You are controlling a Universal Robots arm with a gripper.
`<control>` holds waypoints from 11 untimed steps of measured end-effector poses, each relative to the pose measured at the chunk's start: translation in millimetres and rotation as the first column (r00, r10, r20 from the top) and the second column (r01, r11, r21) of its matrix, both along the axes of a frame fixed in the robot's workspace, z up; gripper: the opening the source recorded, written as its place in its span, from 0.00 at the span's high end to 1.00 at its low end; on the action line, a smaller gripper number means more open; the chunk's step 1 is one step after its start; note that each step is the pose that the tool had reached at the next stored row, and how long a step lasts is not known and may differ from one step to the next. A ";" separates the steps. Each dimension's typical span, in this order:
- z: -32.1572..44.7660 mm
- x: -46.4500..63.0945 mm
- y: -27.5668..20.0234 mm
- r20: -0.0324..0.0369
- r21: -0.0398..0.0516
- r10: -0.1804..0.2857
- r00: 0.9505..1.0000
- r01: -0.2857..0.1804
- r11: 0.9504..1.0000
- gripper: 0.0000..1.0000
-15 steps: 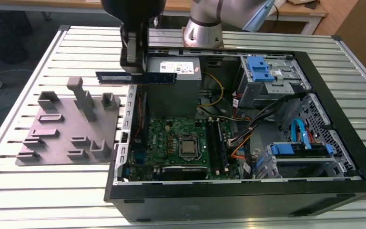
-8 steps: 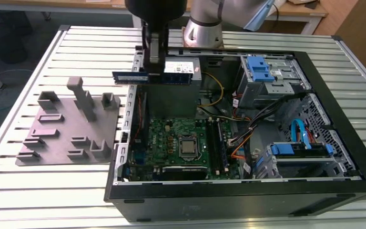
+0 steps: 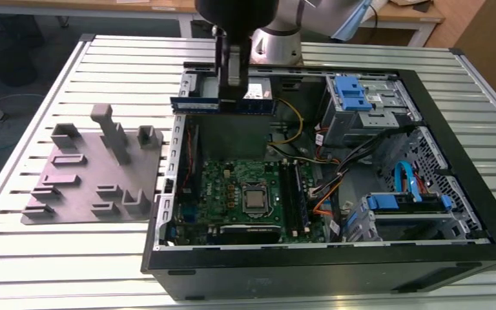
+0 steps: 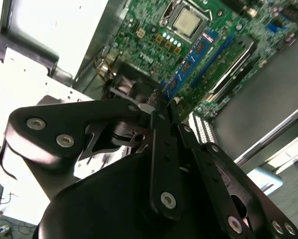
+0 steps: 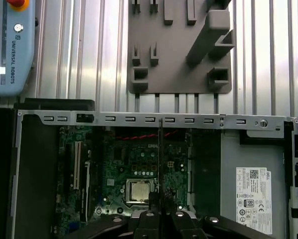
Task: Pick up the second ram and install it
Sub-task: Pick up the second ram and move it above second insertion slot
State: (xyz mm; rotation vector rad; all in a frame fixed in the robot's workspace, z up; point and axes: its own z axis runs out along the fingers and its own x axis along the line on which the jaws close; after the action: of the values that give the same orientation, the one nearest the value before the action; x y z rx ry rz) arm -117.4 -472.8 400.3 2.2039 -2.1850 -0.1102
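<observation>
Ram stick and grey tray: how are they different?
The second ram is thin, flat and blue-green; the grey tray is wide, with upright posts. The second ram is held in the gripper's jaws above the open computer case; the grey tray lies on the slatted table beside it.

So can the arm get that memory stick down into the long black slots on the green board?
Probably yes. The jaws are shut on the second ram above the open case, and nothing covers the sockets, though cables lie close beside them.
</observation>
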 end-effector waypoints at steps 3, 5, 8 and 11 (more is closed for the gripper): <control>0.0 8.9 0.0 -0.001 0.000 0.000 1.000 0.000 1.000 0.89; -0.1 15.1 0.0 -0.002 0.000 0.000 1.000 0.000 1.000 0.89; -0.1 25.0 0.0 -0.004 0.000 0.000 1.000 0.000 1.000 0.89; -0.3 35.5 0.0 -0.006 0.000 0.000 1.000 0.000 1.000 0.89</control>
State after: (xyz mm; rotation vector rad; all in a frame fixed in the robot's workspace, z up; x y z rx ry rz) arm -81.9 -472.8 400.0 2.2008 -2.1820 -0.1166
